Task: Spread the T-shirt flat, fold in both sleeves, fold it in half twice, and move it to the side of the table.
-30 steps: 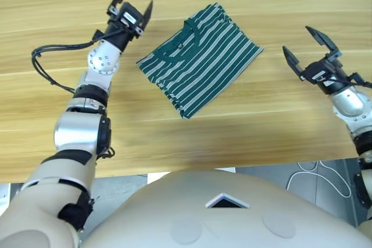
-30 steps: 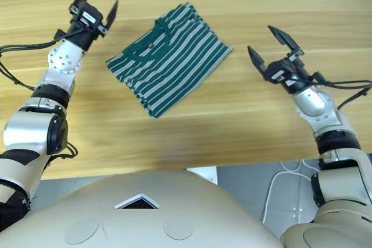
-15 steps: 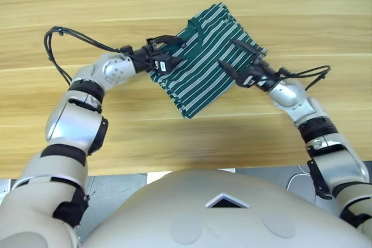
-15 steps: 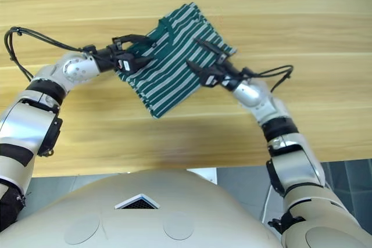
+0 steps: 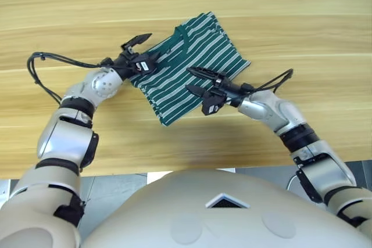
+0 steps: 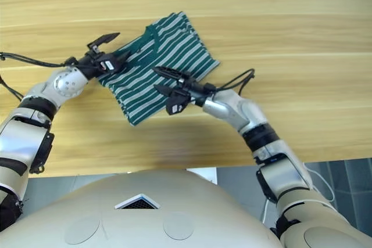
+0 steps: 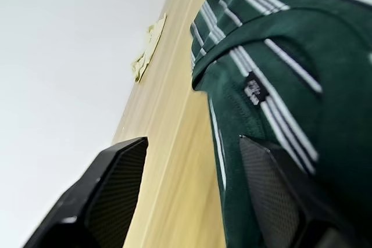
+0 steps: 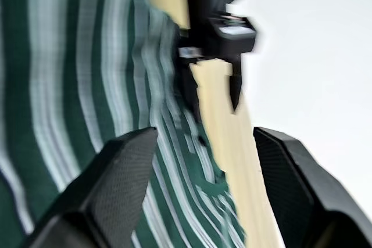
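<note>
The green-and-white striped T-shirt [image 5: 192,65] lies folded into a small rectangle, set diagonally on the wooden table [image 5: 290,15]. My left gripper [image 5: 143,50] is open at the shirt's left corner by the collar. In the left wrist view [image 7: 192,193] one finger [image 7: 279,201] rests on the cloth [image 7: 302,56] and the other hangs over bare wood. My right gripper [image 5: 197,81] is open too, lying low across the near right part of the shirt. In the right wrist view [image 8: 203,190] striped fabric [image 8: 70,85] runs beneath the left finger only.
Bare wood stretches far to the left, right and behind the shirt. The table's near edge [image 5: 244,164] runs beneath my arms. A pale scrap [image 7: 148,45] sits at the table's edge in the left wrist view.
The shirt has slid left and slightly nearer. My right gripper followed it leftward across the cloth, and my left gripper drew back left to the collar corner. Both stayed open.
</note>
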